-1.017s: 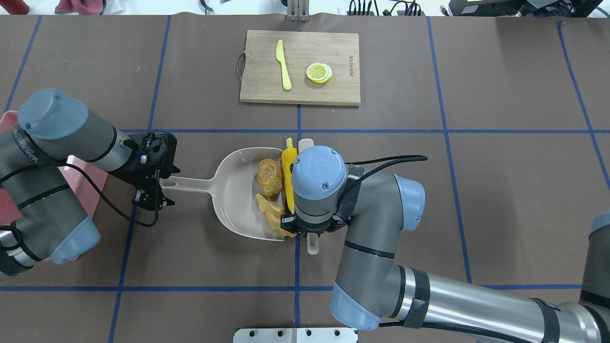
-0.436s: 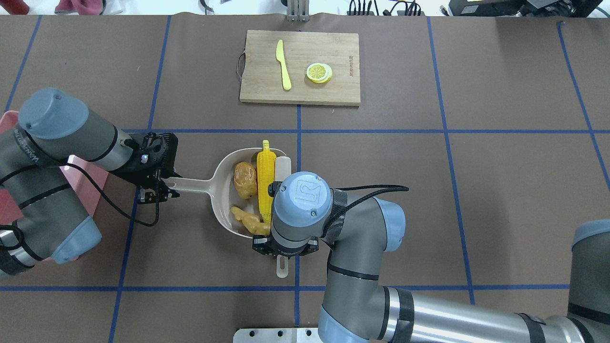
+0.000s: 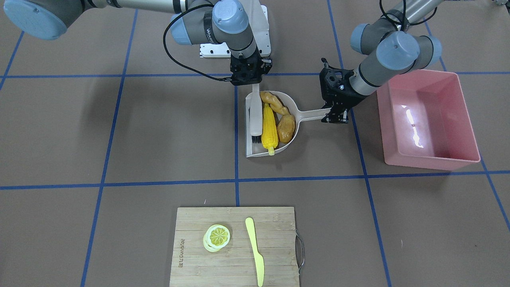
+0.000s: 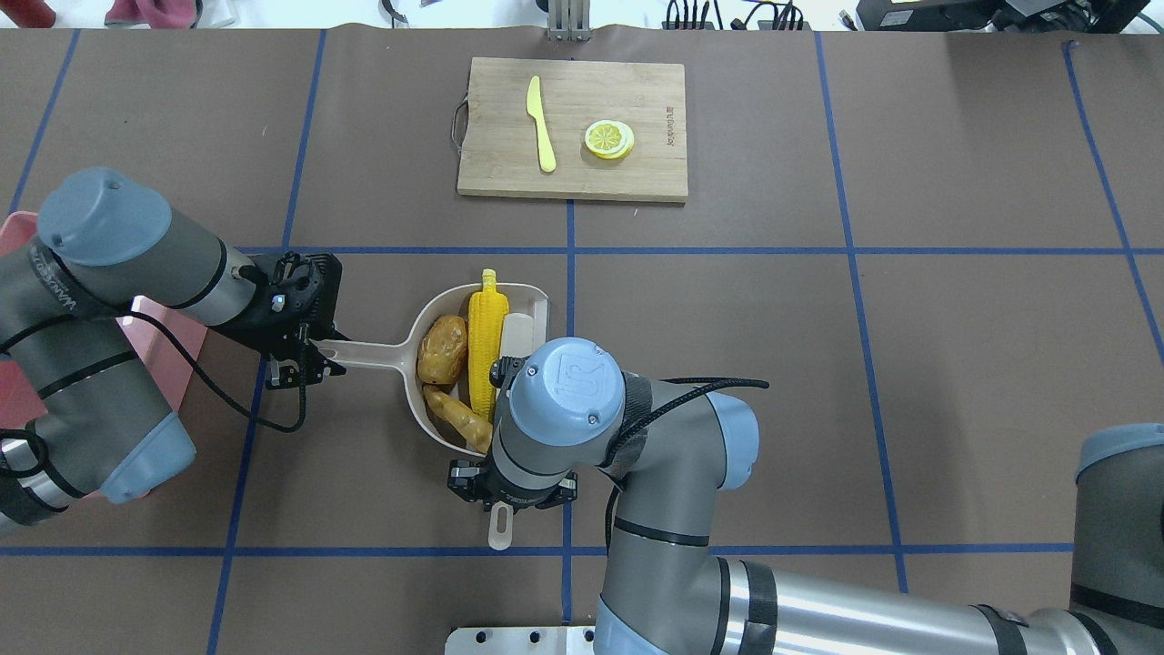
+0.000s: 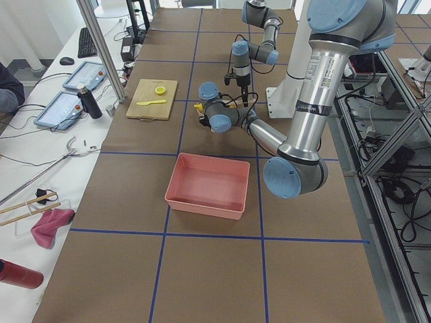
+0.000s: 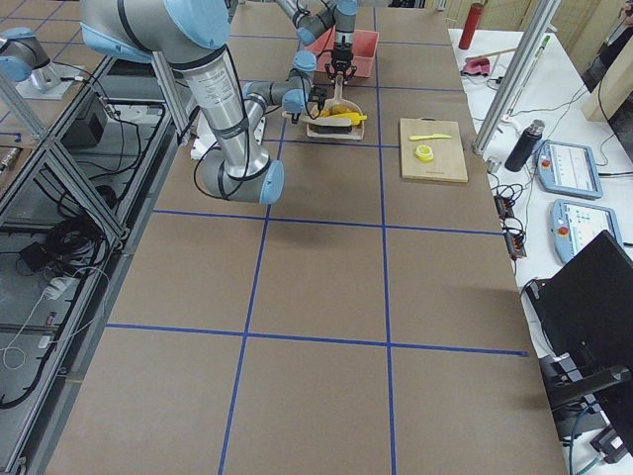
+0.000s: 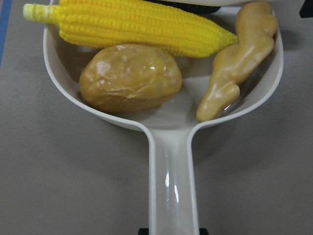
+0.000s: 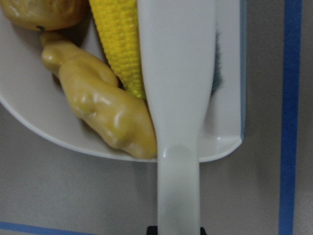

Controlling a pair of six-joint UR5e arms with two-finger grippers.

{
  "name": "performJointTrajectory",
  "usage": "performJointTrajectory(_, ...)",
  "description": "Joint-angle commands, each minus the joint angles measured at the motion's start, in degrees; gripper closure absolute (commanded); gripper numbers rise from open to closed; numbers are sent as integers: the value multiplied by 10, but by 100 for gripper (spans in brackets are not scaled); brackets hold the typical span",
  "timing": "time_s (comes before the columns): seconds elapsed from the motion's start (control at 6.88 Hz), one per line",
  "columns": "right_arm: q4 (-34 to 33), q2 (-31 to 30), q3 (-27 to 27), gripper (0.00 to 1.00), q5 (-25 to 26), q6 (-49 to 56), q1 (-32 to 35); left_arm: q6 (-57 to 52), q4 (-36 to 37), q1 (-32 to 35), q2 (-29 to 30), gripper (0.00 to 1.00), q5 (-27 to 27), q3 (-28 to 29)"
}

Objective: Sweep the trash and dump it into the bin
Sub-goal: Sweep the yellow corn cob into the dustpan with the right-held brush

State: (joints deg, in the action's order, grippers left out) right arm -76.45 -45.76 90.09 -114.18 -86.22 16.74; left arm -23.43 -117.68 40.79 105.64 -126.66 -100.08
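Left arm: low; left gripper clamped on the handle of the beige dustpan.
Right arm: wrist pointing down over the dustpan's open edge; right gripper closed on the handle of the white brush.
Hidden: overhead, that wrist covers the dustpan's near corner and the tip of the ginger piece.
Trash: inside the dustpan; yellow corn cob against the brush, glossy potato lump nearest the handle, knobbly tan ginger piece alongside.
Bin: pink bin past the dustpan's handle end, apart.

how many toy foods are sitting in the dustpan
3: the corn cob lies against the brush, the potato-like lump beside it towards the dustpan handle, the ginger-like piece along the rim. None looks hidden.
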Motion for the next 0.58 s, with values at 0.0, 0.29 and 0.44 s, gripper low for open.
performJointTrajectory(0.0,0,-2,11,100,-44,-2,13,4,1,0,4,82,0,1)
performJointTrajectory(0.29,-4,-34,26,100,-53,13,28,5,1,0,5,85,-1,1)
performJointTrajectory(0.44,-5,-54,45,100,-53,14,29,5,1,1,5,94,-1,3)
